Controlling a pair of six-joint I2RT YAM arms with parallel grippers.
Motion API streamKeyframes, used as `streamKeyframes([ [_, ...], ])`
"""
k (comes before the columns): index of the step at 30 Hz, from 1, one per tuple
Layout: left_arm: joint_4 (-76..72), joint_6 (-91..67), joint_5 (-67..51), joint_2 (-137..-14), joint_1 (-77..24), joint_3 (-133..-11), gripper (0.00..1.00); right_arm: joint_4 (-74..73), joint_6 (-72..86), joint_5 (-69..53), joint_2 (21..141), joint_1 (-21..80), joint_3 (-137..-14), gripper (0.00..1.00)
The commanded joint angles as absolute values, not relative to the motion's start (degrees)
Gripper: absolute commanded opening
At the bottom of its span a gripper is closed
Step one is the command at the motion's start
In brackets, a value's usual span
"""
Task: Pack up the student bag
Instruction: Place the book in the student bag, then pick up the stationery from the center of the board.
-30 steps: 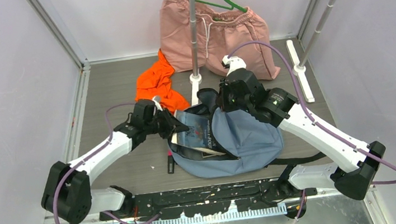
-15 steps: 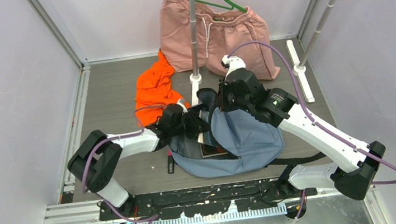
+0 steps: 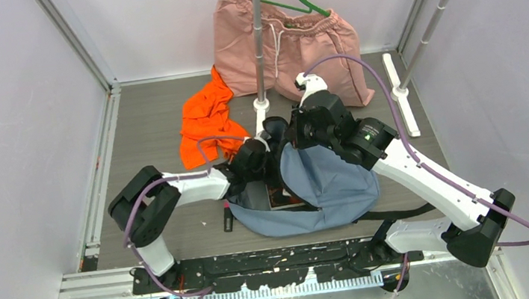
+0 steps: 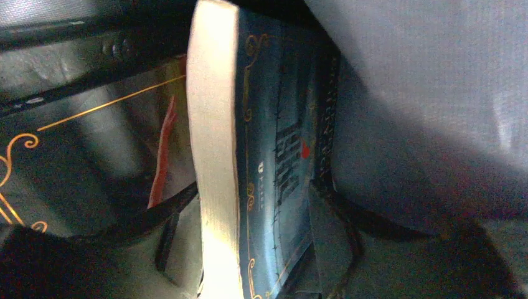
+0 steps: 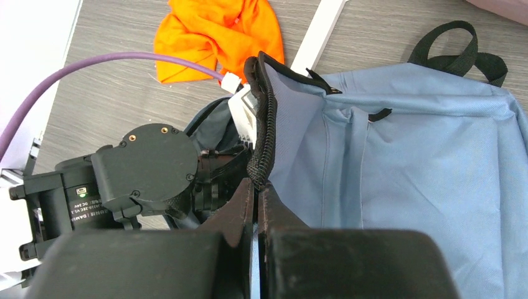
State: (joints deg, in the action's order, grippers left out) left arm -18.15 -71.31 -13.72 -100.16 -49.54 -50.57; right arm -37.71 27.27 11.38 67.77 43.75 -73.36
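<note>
Bright, diffuse and even from overhead in the top view, with only soft shadows beneath the student bag [image 3: 325, 184]. Crisp and well exposed at the right wrist, apart from dark, slightly soft fingers [image 5: 236, 215] up close. Dim, grainy and smeared at the left wrist; overexposed along the book [image 4: 249, 162] page edge.

- The student bag [image 3: 325, 184] is a soft grey-blue fabric backpack with black zip edging and black straps.
- It lies slumped near the middle of the table [image 3: 153, 124], a little toward 6 o'clock.
- Its main zip is open, the mouth facing 9 o'clock with the upper zip edge raised off the lower.
- A black strap trails from under it toward 4 o'clock.
</note>
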Motion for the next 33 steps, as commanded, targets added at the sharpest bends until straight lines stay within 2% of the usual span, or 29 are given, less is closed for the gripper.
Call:
streamKeyframes([
  [1,-8.7,-61.3,-15.0,-95.2,-49.8,-55.4,0.62,-32.9,26.8,11.2,66.7,43.5,-74.2,0.01],
  [9,13.0,-50.3,-8.5,-81.3,-49.8,-57.7,0.64,-33.0,26.7,11.0,67.6,43.4,-75.1,0.01],
  [16,36.7,-48.9,13.0,-60.5,-49.2,-52.5,0.67,-32.6,27.4,10.0,68.2,43.4,-74.6,0.01],
  [20,49.9,-52.0,17.7,-55.2,-49.2,-50.7,0.67,-32.1,28.0,8.9,69.4,43.5,-74.8,0.01],
  [23,52.5,-57.8,18.3,-53.7,-51.2,-47.3,0.66,-31.8,28.4,8.5,70.2,43.5,-74.8,0.01],
  [27,49.4,-63.9,22.1,-57.5,-59.1,-44.4,0.66,-32.2,28.6,8.8,70.6,43.4,-74.8,0.01],
  [33,49.1,-62.4,27.8,-64.7,-63.0,-45.3,0.62,-32.5,28.5,9.4,70.0,43.4,-74.2,0.01],
])
